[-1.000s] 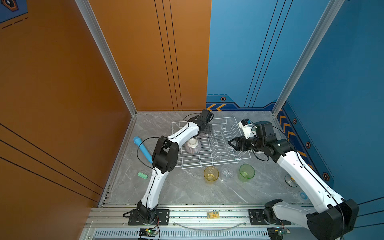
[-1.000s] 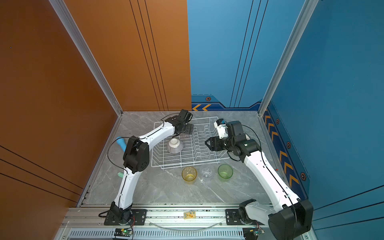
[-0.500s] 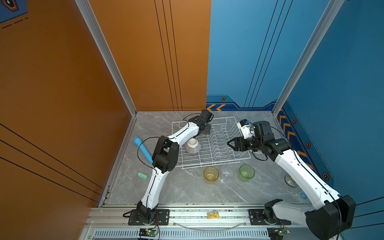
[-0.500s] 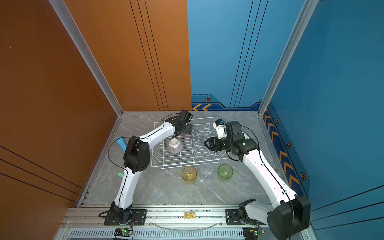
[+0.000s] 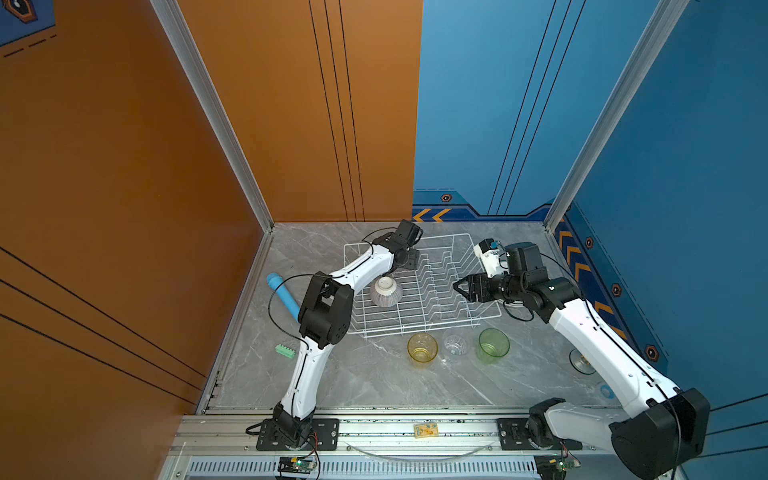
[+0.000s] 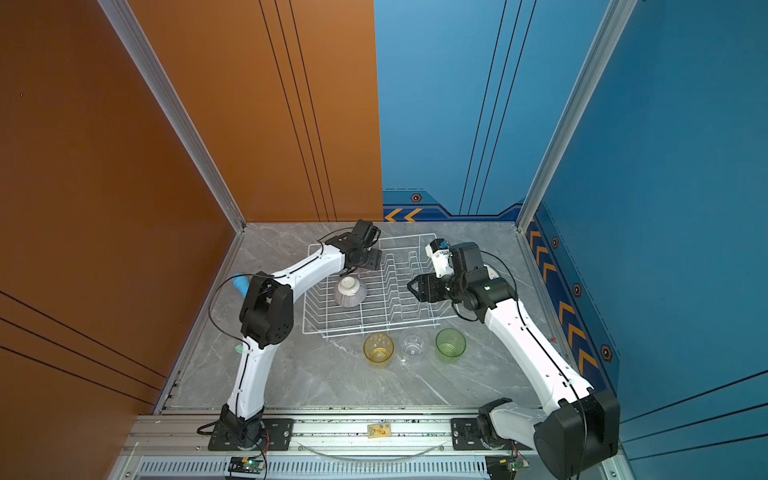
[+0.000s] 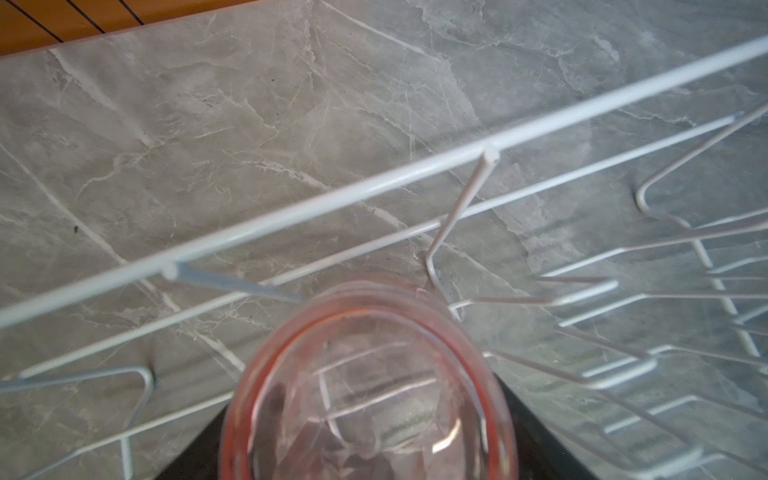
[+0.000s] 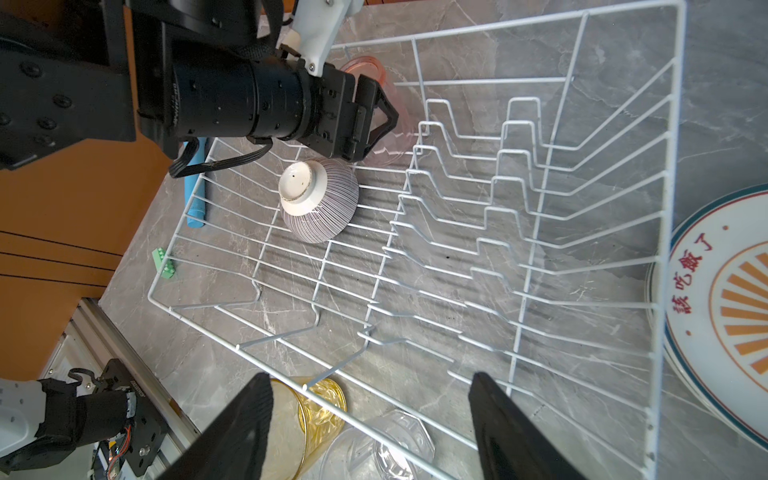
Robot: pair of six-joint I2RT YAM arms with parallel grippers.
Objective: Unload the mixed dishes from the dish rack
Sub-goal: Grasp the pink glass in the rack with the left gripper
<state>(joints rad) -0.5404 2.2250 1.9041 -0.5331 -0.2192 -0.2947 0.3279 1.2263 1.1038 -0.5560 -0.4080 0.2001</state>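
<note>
Left hand (image 8: 386,120) narrowed within the last second, now clamped on pink tumbler (image 7: 370,386) at far left of dish rack (image 5: 436,291). Right hand (image 8: 370,380) apart, empty, above rack. Striped bowl (image 5: 385,291) also inside. Judged ready for lift-out.

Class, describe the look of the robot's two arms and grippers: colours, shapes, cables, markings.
Left arm and right arm: white tapered shells, bulky black joints, loose black cables. Left gripper and right gripper: black, with tapering jaws.

The dish rack (image 8: 457,249) is smooth white-coated wire, the table (image 5: 365,374) marble-look and satin, the pink tumbler (image 7: 370,395) seemingly glossy glass
</note>
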